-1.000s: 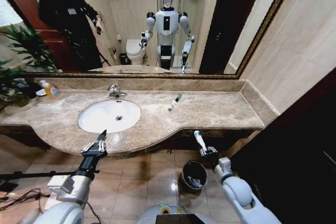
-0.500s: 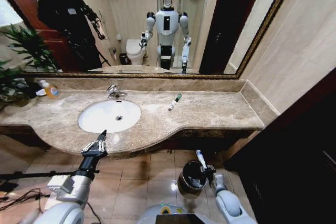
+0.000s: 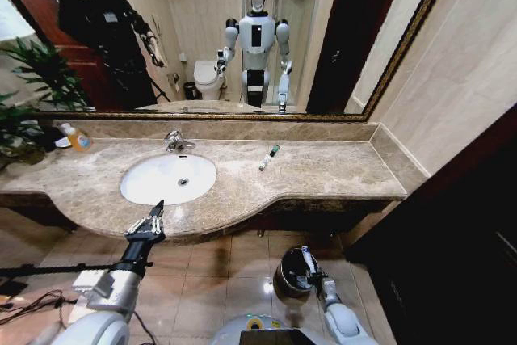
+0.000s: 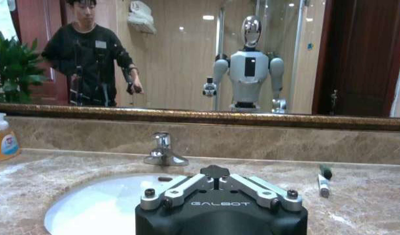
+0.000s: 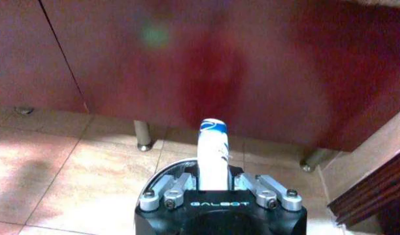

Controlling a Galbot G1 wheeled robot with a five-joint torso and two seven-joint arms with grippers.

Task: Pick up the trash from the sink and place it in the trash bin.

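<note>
— Where was your right claw?

— Low beside the trash bin, clamped on one white tube with a blue end, not yet dropped. My left claw hung at the surface edge by the sink; its fingers were shut on nothing.

— What was left?

— One green-tipped tube lay on the surface, right of the basin.

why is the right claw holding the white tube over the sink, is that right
Not quite. The right claw does hold the white tube, but over the trash bin on the floor, not over the sink. The head view shows it.
</note>
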